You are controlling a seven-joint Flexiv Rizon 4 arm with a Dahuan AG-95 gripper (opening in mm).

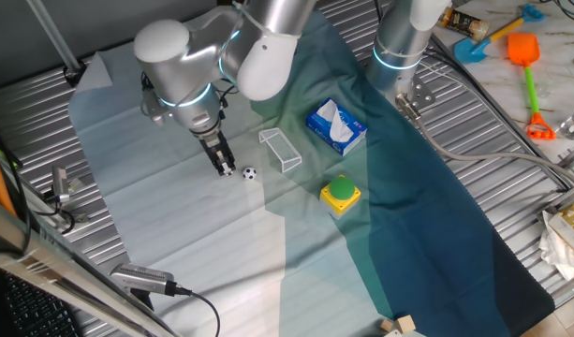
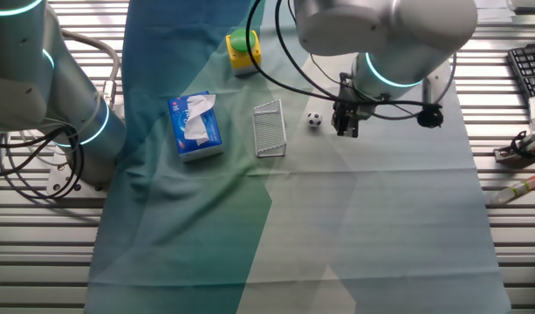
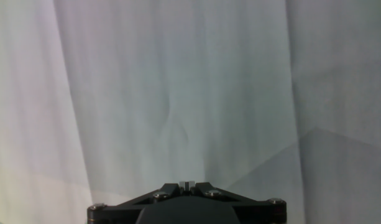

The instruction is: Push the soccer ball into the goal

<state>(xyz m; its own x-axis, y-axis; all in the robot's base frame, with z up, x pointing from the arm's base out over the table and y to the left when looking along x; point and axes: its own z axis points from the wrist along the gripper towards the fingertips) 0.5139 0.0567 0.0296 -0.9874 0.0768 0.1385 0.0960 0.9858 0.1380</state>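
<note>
The soccer ball (image 1: 249, 172) is a tiny white ball with black patches lying on the pale cloth; it also shows in the other fixed view (image 2: 313, 120). My gripper (image 1: 224, 168) is shut and empty, its tips down at the cloth just left of the ball, a small gap apart from it; in the other fixed view the gripper (image 2: 345, 128) stands just right of the ball. The goal (image 1: 280, 149) is a white mesh frame lying beyond the ball, away from my gripper (image 3: 186, 184); it also shows in the other fixed view (image 2: 269, 128). The hand view shows only cloth.
A blue-and-white tissue pack (image 1: 335, 127) lies past the goal. A green button on a yellow base (image 1: 341, 194) sits to the goal's side. A second arm's base (image 1: 399, 47) stands at the cloth's far edge. Toys (image 1: 527, 65) lie off the cloth.
</note>
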